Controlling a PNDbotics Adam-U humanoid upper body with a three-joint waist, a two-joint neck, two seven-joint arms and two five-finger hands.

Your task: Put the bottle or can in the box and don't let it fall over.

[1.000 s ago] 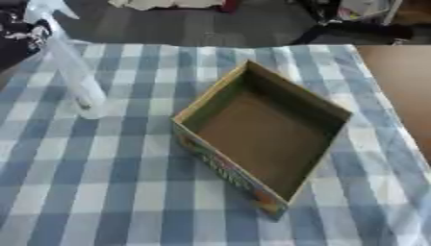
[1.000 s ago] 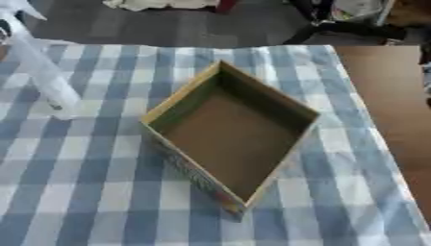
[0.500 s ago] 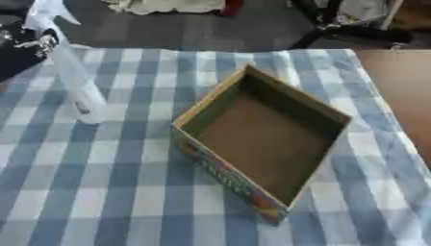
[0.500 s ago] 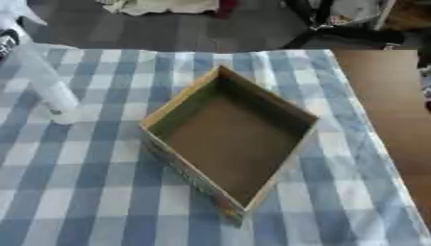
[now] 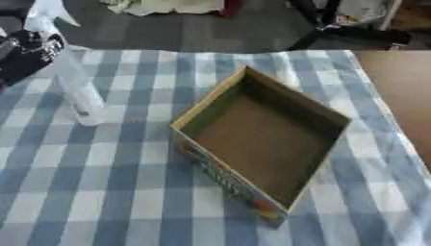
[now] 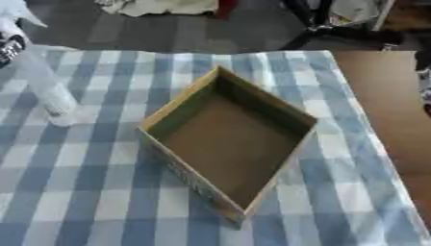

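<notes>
The left robot hand (image 5: 25, 50) is open high up beside the tall spray bottle (image 5: 74, 86), its base on the tabletop (image 5: 101, 192) below; a tilt or box (image 5: 261, 144) rim strike risks toppling it.

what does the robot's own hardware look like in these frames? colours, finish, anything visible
The left hand shows, at the upper left edge: black body with shiny silver metal parts. No cables or markings can be made out. The right hand is partly in view at the right edge.
</notes>
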